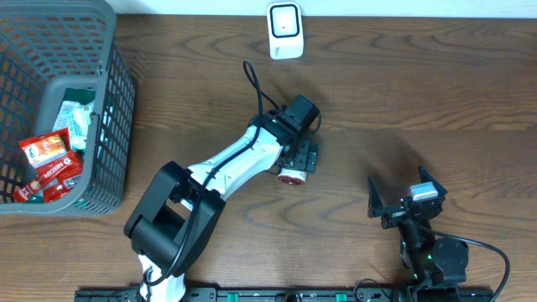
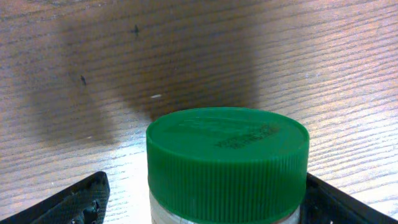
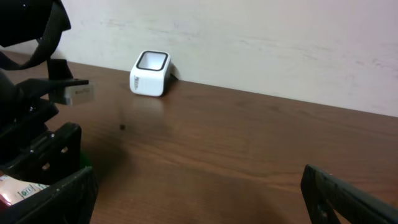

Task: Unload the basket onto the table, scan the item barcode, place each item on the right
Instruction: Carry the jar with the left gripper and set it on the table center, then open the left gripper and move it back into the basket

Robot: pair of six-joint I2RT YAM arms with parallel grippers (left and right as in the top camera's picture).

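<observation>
The item is a jar with a ribbed green lid (image 2: 227, 155), and it fills the lower middle of the left wrist view. My left gripper (image 2: 205, 196) stands open around it. The left finger (image 2: 74, 202) is clear of the jar by a gap, while the right finger (image 2: 336, 202) is right beside the lid. From overhead, the left gripper (image 1: 300, 157) covers most of the jar, of which only a red and white end (image 1: 291, 176) shows. The white scanner (image 1: 285, 30) stands at the far table edge (image 3: 150, 73). My right gripper (image 1: 403, 200) rests open and empty at the front right.
A grey mesh basket (image 1: 113, 126) with red and white packets (image 1: 49, 159) stands at the left edge. The left arm (image 1: 226, 164) stretches diagonally across the middle of the wooden table (image 1: 419, 101). A black cable (image 1: 256, 84) loops behind the left wrist.
</observation>
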